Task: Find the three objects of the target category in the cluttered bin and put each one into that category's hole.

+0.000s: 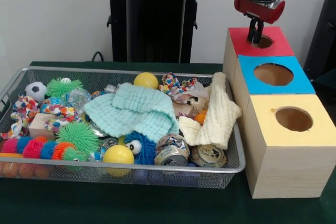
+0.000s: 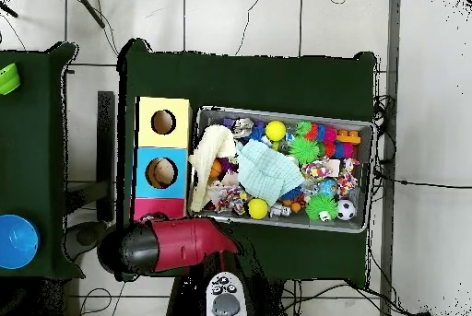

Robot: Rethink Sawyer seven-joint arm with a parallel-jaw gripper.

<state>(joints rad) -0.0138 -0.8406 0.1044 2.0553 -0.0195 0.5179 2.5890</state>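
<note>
— Gripper (image 1: 255, 35) over the red box's hole (image 1: 261, 41); jaws shut.
— Crushed cans (image 1: 172, 152) at the mesh bin's (image 1: 237, 156) front: light, dented, slippery; best pinched across the rim.

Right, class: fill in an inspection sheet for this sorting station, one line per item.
Surface: table under a dark green cloth.
Job's things: wire bin packed full; red box, blue box, yellow box, one hole each.
Clutter: mint cloth, cream cloth, two yellow balls, crushed cans, small soccer ball, spiky green toys.
End effector: end effector at the red box's hole; shut.
Cables: cables on the floor beside the table.
Surroundings: tiled floor; blue bowl on a side table.
</note>
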